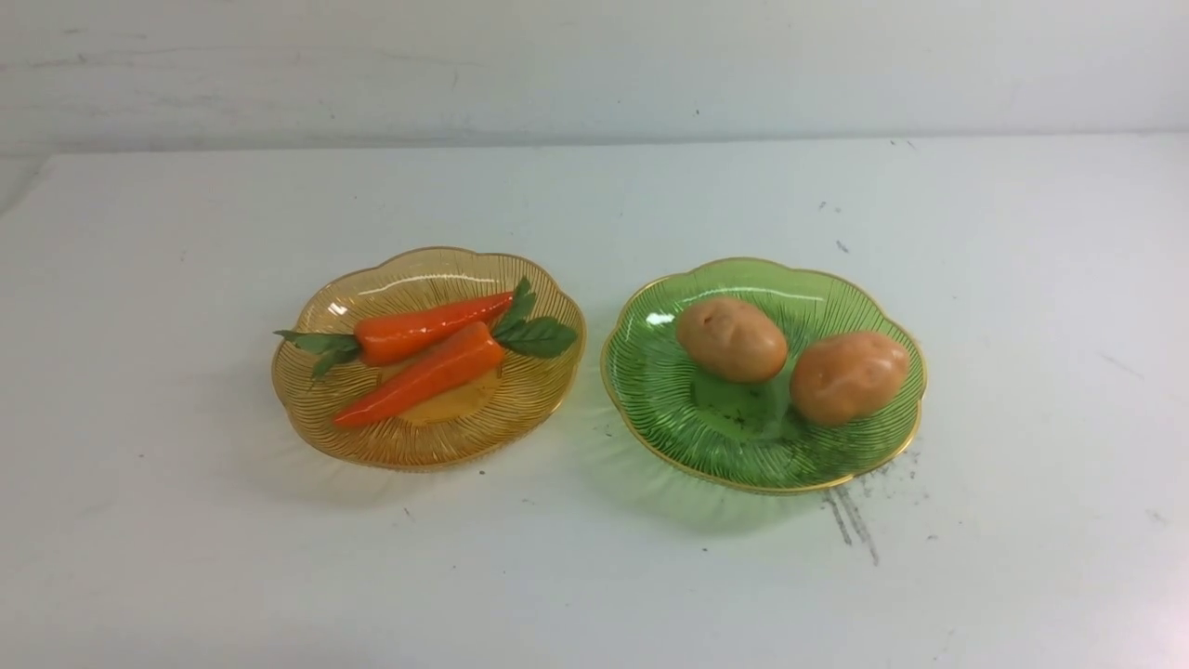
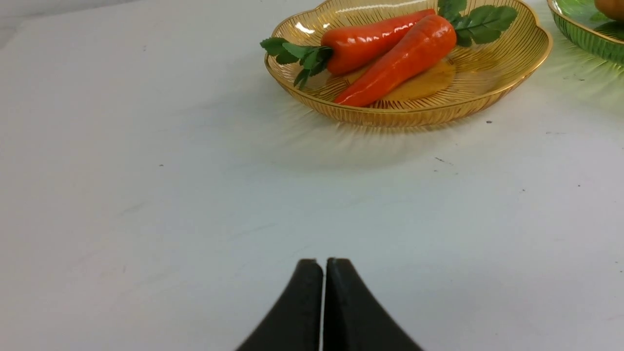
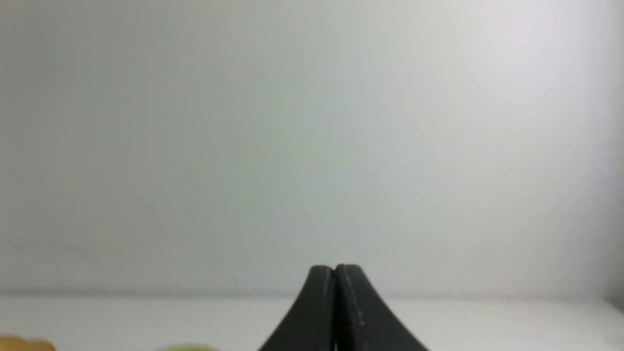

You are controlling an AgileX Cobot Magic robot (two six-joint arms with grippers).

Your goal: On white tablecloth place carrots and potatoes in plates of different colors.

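Two orange carrots (image 1: 423, 348) with green leafy tops lie side by side in the amber-yellow plate (image 1: 320, 409) on the left of the white tablecloth (image 1: 594, 576). Two tan potatoes (image 1: 731, 339) (image 1: 847, 376) rest in the green plate (image 1: 650, 418) on the right. In the left wrist view the carrots (image 2: 390, 53) and amber plate (image 2: 516, 63) lie well beyond my left gripper (image 2: 324, 263), which is shut and empty above bare cloth. My right gripper (image 3: 335, 268) is shut and empty, facing the wall. Neither gripper shows in the front view.
A white wall (image 1: 594, 65) rises behind the table's far edge. Grey scuff streaks (image 1: 855, 520) and dark specks mark the cloth in front of the green plate. A sliver of the green plate (image 2: 590, 34) shows in the left wrist view.
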